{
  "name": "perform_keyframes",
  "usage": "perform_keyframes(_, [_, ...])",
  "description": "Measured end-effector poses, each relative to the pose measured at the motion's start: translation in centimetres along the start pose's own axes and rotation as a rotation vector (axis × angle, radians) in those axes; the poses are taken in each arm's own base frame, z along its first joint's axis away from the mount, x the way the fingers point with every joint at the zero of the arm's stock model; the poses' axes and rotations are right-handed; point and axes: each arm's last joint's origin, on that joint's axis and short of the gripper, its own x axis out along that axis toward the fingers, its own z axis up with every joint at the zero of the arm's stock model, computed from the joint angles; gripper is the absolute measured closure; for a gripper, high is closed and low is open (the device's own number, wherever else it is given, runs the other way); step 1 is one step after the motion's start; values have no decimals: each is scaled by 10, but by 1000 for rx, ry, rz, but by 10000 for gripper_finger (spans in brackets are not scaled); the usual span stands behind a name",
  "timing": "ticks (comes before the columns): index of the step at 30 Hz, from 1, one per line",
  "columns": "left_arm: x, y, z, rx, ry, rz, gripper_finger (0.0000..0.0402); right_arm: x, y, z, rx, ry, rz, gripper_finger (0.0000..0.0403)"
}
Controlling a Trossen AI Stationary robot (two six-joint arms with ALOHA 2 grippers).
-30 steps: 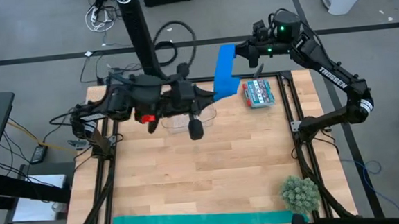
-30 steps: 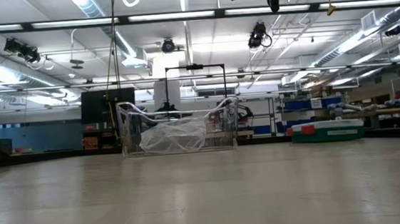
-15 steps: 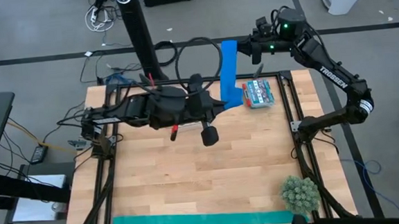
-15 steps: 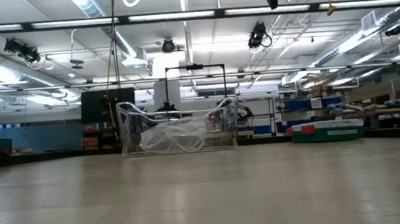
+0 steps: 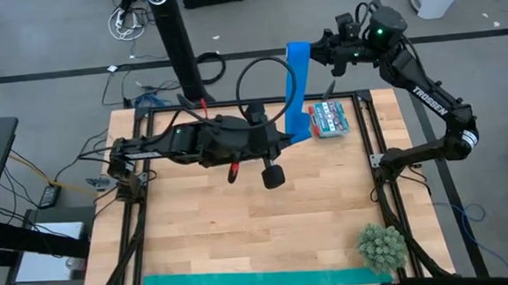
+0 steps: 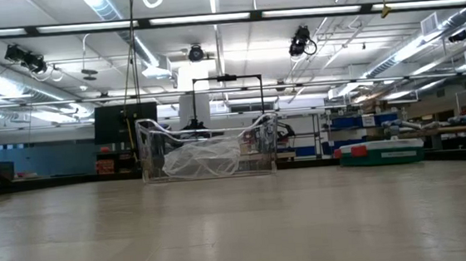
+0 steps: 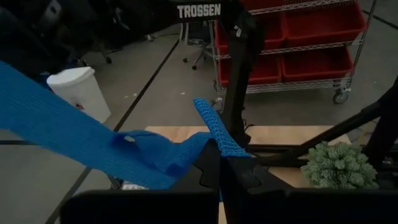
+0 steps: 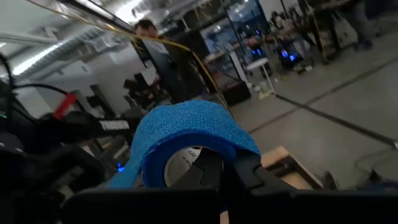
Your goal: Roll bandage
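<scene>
Royal-blue elastic bandage strip (image 5: 297,87) hanging slack in the air between both arms.

One end is clenched by the left gripper (image 5: 296,136) over the table's far side; the other, looped, is pinched by the raised right gripper (image 5: 312,52), apparently so rolling can start.

The bandage (image 5: 296,87) stretches between the two hands at the far edge of the surface (image 5: 242,232): the right hand (image 5: 319,52) beyond that edge, the left hand (image 5: 291,137) nearer. A box (image 5: 327,119) lies just right of it; a plant (image 5: 382,246) sits near right; a strip (image 5: 262,280) lies along the near edge.
</scene>
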Motion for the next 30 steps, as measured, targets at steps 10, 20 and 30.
perform_keyframes(10, [8,-4,-5,4,17,-2,399,-15,22,11,-1,-53,82,403])
perform_keyframes(20, [26,-5,-13,7,34,-3,399,-32,45,18,-11,-92,146,403])
perform_keyframes(30, [34,1,-20,-6,73,-21,400,-50,66,22,-24,-122,181,403])
